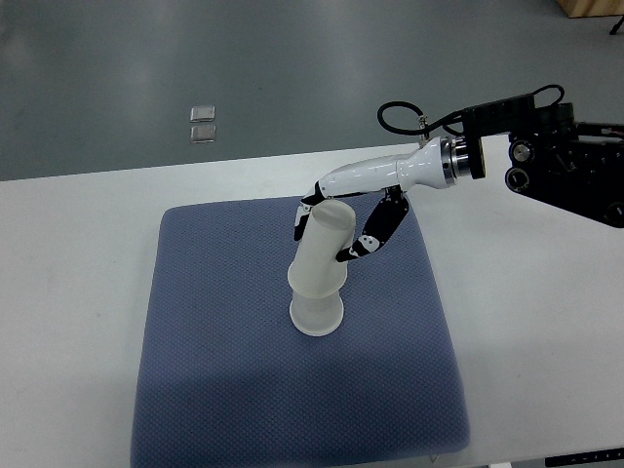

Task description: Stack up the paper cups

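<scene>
A: What does the right hand [343, 222] look like?
B: Glossy white shell, slim black fingers [375, 234], a silver ring at the wrist. The arm [570, 161] is black, with looped black cables.

The blue mat [244, 370] looks like woven cloth, matt, with a fine dimpled weave. On it the paper cups [319, 278] are plain white and matt, smooth-sided. Just above the cups, the right hand [341, 229] has a glossy white plastic shell and black fingers [375, 234], with a bright metal ring at the wrist. Around the mat the table [78, 292] is smooth, pale and faintly satin. Beyond the table the floor [244, 58] is grey with a dull sheen
</scene>
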Robot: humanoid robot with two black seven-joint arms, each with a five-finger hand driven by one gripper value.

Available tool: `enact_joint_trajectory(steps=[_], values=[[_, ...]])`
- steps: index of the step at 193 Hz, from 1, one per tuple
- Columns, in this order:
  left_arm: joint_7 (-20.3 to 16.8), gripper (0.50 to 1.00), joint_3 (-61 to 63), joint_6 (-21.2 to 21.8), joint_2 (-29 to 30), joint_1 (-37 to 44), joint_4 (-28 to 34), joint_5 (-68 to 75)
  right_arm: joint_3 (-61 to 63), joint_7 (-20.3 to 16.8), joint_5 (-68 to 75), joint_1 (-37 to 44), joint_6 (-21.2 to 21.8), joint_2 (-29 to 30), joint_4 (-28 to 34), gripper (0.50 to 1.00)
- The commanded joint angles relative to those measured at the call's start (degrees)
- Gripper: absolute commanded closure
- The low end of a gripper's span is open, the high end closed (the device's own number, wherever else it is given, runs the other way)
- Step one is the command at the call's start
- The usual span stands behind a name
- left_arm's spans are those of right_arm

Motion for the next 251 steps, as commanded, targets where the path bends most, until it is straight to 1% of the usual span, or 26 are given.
enact_joint_trajectory(steps=[1,23,35,41,42,47,48,50,68,73,75,76,82,98,102,105,107,213,230,251], values=[[0.0,0.5,0.0,0.0,0.0,0.0,0.1,0.0,-0.1,0.0,0.0,-0.7,-0.7,0.6,-1.0,0.854],[0.0,0.5,-0.1,0.0,0.0,0.0,0.0,0.0,-0.2,0.0,0.0,-0.8,-0.7,0.6,-1.0,0.836],[0.0,0.5,-0.1,0.0,0.0,0.0,0.0,0.0,-0.2,-1.0,0.1,-0.9,-0.8,0.6,-1.0,0.816],[0.0,0.5,-0.1,0.0,0.0,0.0,0.1,0.0,-0.1,-1.4,0.1,-1.0,-0.9,0.7,-1.0,0.791],[0.0,0.5,-0.1,0.0,0.0,0.0,0.0,0.0,-0.1,-1.5,0.2,-1.0,-1.0,0.7,-1.0,0.777],[0.0,0.5,-0.1,0.0,0.0,0.0,0.1,0.0,-0.1,-1.5,0.2,-1.0,-1.1,0.8,-1.0,0.756],[0.0,0.5,0.0,0.0,0.0,0.0,0.0,0.0,-0.1,-1.5,0.2,-1.1,-1.1,0.9,-1.0,0.744],[0.0,0.5,0.0,0.0,0.0,0.0,0.1,0.0,-0.1,-1.5,0.3,-1.1,-1.2,1.0,-1.0,0.736],[0.0,0.5,0.0,0.0,0.0,0.0,0.1,0.0,-0.1,-1.6,0.4,-1.9,-1.5,1.1,-1.0,0.691],[0.0,0.5,0.0,0.0,0.0,0.0,0.0,0.0,-0.1,-1.6,0.6,-2.0,-1.5,1.1,-1.0,0.66],[0.0,0.5,0.0,0.0,0.0,0.0,0.0,0.0,-0.1,-1.6,0.6,-2.0,-1.5,1.1,-1.0,0.66],[0.0,0.5,-0.1,0.0,0.0,0.0,0.1,0.0,-0.1,-1.6,0.7,-2.0,-1.5,1.1,-1.0,0.65],[0.0,0.5,0.0,0.0,0.0,0.0,0.0,0.0,-0.1,-1.5,0.9,-2.0,-1.5,1.1,-1.0,0.638],[0.0,0.5,0.0,0.0,0.0,0.0,0.0,0.0,-0.1,-1.6,0.9,-1.9,-1.4,1.1,-0.9,0.636],[0.0,0.5,0.0,0.0,0.0,0.0,0.0,0.0,-0.1,-1.6,0.9,-1.9,-1.4,1.2,-1.0,0.624],[0.0,0.5,-0.1,0.0,0.0,0.0,0.0,0.0,-0.1,-1.6,0.9,-1.9,-1.4,1.3,-1.0,0.595],[0.0,0.5,0.0,0.0,0.0,0.0,0.0,0.0,-0.1,-1.6,0.9,-1.9,-1.4,1.3,-1.0,0.589],[0.0,0.5,-0.1,0.0,0.0,0.0,0.0,0.0,0.8,-1.2,1.8,-2.3,-1.5,-0.2,-1.1,0.585],[0.0,0.5,-0.1,0.0,0.0,0.0,0.0,0.0,1.0,-1.2,6.0,-2.2,-1.7,-1.6,-1.6,0.585],[0.0,0.5,-0.1,0.0,0.0,0.0,0.0,0.0,2.0,-1.6,15.8,-3.1,-1.8,-2.1,-4.2,0.587]])
